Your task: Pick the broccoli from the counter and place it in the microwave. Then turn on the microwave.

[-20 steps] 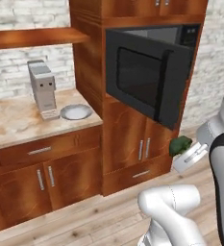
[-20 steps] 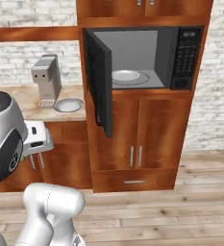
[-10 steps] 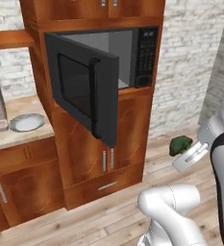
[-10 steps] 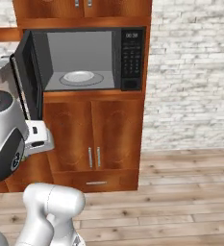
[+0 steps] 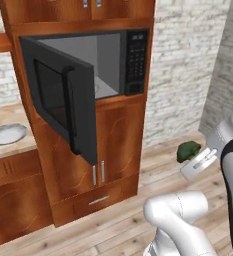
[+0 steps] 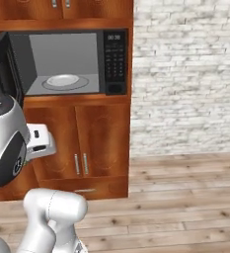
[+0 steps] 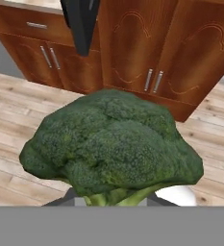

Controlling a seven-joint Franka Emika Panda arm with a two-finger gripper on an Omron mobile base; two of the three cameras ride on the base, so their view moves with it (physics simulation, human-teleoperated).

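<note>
**Jaws closed on the broccoli, low at the frame's right**

My gripper [image 5: 194, 159] clamps the broccoli [image 5: 188, 150], which sits at the right edge of the left base view, above the wooden floor [image 5: 123, 220]. Farther off, upper left, the microwave [image 5: 108, 65] stands with its door [image 5: 63, 100] swung open, a white plate on its glass turntable [image 6: 63, 81].
</note>
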